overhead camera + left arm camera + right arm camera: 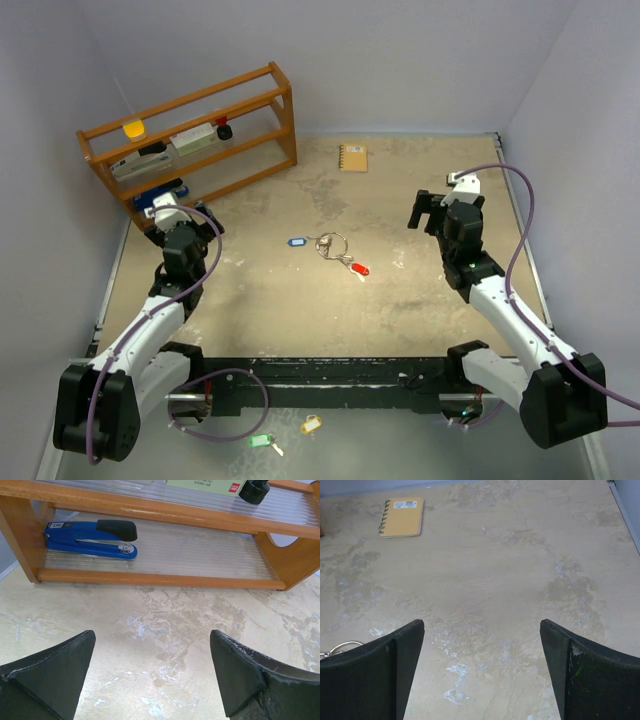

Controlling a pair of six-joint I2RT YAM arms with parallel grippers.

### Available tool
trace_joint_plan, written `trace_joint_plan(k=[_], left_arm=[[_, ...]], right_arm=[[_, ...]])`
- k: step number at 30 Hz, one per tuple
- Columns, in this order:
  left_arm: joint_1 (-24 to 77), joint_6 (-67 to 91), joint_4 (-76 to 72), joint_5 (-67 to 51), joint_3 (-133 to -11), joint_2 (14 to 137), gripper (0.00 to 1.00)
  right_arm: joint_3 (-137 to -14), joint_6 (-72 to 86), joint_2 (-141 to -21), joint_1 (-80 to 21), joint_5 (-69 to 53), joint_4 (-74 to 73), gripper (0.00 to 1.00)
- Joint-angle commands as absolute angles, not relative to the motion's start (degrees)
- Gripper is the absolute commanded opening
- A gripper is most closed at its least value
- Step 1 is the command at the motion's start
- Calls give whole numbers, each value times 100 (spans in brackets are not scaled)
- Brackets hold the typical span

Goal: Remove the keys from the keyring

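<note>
Between the left tool [152, 647] and right tool [482, 632], both spread wide and empty, lies the keyring [331, 243], blue-tagged key [296, 241] nearer the left, red-tagged key [360, 269] nearer the right; best to pin the ring first

The left hand [152, 640] hangs opened wide above a mottled beige surface [165, 610], holding nothing. Just ahead stands a wooden shelf [150, 577]. A blue stapler [90, 539] lies on its ribbed lower tier, towards the left.
</note>
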State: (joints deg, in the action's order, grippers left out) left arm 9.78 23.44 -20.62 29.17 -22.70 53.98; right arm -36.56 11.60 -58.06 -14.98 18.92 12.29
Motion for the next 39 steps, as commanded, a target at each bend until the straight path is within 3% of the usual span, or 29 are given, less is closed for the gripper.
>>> trace_joint_plan(k=[1,19,24,34,39], left_arm=[[976,2402,-2106,2897,-2404,5295,94],[976,2425,-1994,2806,-2579,5231,94],[976,2521,-1819,2324,-2802,5312,99],[980,2835,-1916,1883,-2869,5227,99],[976,2943,-1851,1458,-2998,5374,98]], right_arm=[[-3730,1087,-5821,-1490,1923,1263,100],[-3931,1066,-5816,-1485,1450,972,100],[-3777,906,-5683,-1491,522,966,100],[-3714,1057,-5720,-1502,-1098,825,100],[-3373,1217,-5534,-1541,-1644,1222,87]])
